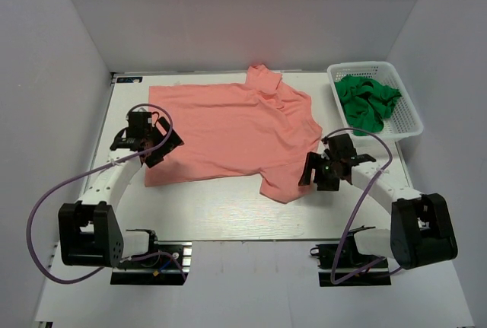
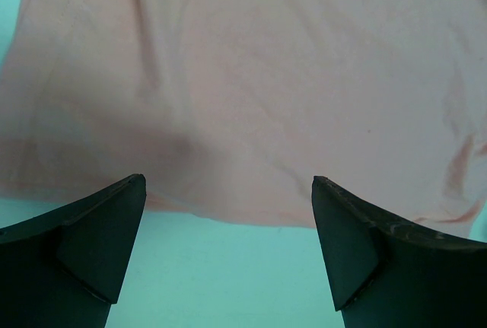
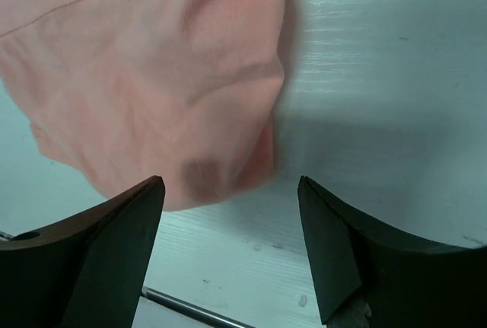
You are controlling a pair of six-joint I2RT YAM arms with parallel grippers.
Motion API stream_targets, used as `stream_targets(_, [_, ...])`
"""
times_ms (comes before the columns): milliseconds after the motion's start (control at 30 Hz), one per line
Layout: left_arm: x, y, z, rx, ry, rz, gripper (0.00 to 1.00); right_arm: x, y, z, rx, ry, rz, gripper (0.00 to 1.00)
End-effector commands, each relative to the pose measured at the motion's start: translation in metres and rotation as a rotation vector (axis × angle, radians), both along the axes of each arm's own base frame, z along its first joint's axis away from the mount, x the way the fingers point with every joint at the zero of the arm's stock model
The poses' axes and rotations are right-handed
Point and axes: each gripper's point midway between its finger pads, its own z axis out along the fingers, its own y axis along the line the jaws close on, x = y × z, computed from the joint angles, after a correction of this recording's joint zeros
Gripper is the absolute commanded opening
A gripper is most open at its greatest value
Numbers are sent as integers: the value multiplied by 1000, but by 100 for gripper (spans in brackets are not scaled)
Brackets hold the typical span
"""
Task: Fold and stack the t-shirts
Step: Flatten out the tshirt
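Observation:
A salmon-pink t-shirt (image 1: pixel 228 130) lies spread flat on the white table, with a sleeve at the back and another at the near right. My left gripper (image 1: pixel 157 148) is open and empty at the shirt's left hem; in the left wrist view (image 2: pixel 228 191) the hem (image 2: pixel 228 115) lies just beyond the fingertips. My right gripper (image 1: pixel 316 173) is open and empty just right of the near sleeve, which shows in the right wrist view (image 3: pixel 152 92) ahead of the open gripper (image 3: pixel 230 187). A green garment (image 1: pixel 367 101) lies crumpled in the basket.
A white plastic lattice basket (image 1: pixel 411 119) stands at the back right of the table. White walls enclose the table on the left, back and right. The table's near edge (image 1: pixel 228 238) runs in front of the arm bases.

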Motion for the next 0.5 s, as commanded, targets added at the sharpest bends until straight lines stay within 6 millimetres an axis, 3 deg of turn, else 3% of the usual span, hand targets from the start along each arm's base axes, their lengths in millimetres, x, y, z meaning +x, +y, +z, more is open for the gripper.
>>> stream_targets(0, [-3, -9, 15, -47, -44, -13, 100, 17, 15, 8, 90, -110, 9, 76])
stream_targets(67, [-5, -6, 16, -37, -44, -5, 100, 14, 16, -1, 84, -90, 31, 65])
stream_targets(167, [-7, -5, 20, -31, -53, 1, 100, 7, 13, -17, 68, -68, 26, 61])
stream_targets(233, [-7, -4, 18, -25, -57, -6, 100, 8, 12, -27, 66, -84, 13, 51])
stream_targets(367, [-5, -5, 21, -25, -66, -6, 100, 2, 16, -28, 74, -22, 28, 0])
stream_targets(467, [-4, -3, 23, -12, -67, -7, 100, -25, 12, -16, 49, 89, 36, 0])
